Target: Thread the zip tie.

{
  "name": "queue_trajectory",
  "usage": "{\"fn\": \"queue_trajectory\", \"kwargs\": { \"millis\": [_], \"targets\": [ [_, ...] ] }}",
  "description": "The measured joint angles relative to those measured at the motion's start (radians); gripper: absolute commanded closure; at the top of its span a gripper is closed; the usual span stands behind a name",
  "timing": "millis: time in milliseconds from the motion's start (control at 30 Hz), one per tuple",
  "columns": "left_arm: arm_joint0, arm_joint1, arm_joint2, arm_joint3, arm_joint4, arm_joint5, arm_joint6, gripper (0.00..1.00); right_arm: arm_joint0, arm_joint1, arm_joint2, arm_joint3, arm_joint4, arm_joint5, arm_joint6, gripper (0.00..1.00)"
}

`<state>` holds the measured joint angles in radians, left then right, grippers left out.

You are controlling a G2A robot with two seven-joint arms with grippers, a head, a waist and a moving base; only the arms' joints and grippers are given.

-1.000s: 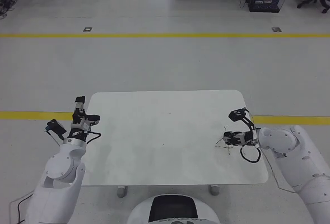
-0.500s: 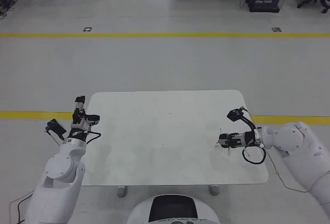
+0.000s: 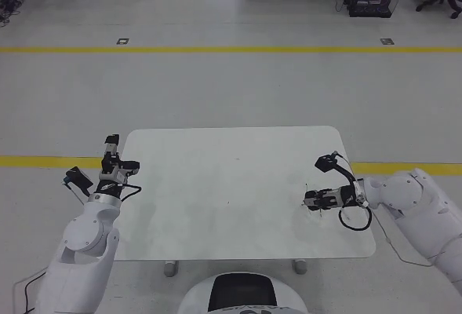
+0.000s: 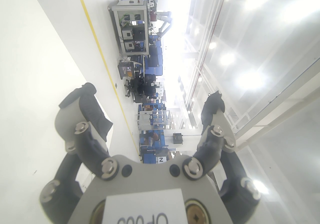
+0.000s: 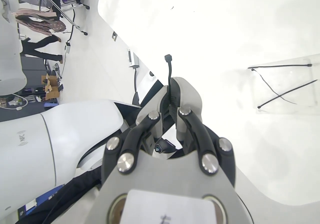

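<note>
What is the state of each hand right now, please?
Left hand: open, holding nothing.
Right hand: closed on a thin black plastic zip tie.

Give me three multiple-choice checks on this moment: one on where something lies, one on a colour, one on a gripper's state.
1. Where do the spare zip ties lie?
A. in a clear tray on the table
B. on the floor
C. on a chair

2. What colour is the zip tie in the right gripper?
A. white
B. black
C. yellow

3. How does the left gripper stand?
A. shut on a tie
B. shut on nothing
C. open

Answers:
1 A: the right wrist view shows them inside the clear tray on the tabletop.
2 B: the strap and head sticking out between the shut fingers are black.
3 C: its fingers stand wide apart with nothing between them.
</note>
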<state>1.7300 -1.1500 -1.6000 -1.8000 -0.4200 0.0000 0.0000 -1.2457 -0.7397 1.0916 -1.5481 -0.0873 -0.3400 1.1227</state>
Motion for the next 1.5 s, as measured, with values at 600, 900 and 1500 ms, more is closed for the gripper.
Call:
{"fn": "queue_trajectory", "kwargs": {
  "millis": [600, 900, 1500],
  "targets": [
    [0.000, 0.000, 0.000, 0.000, 0.000, 0.000, 0.000, 0.00, -0.003, -0.015, -0.018, 0.023, 0.051, -0.001, -0.059, 1.00],
    [0.000, 0.000, 0.000, 0.000, 0.000, 0.000, 0.000, 0.00, 0.001, -0.017, -0.018, 0.031, 0.068, 0.000, -0.063, 1.00],
    [0.000, 0.000, 0.000, 0.000, 0.000, 0.000, 0.000, 0.00, -0.028, -0.037, -0.035, 0.040, 0.214, 0.035, -0.144, 1.00]
  ]
}}
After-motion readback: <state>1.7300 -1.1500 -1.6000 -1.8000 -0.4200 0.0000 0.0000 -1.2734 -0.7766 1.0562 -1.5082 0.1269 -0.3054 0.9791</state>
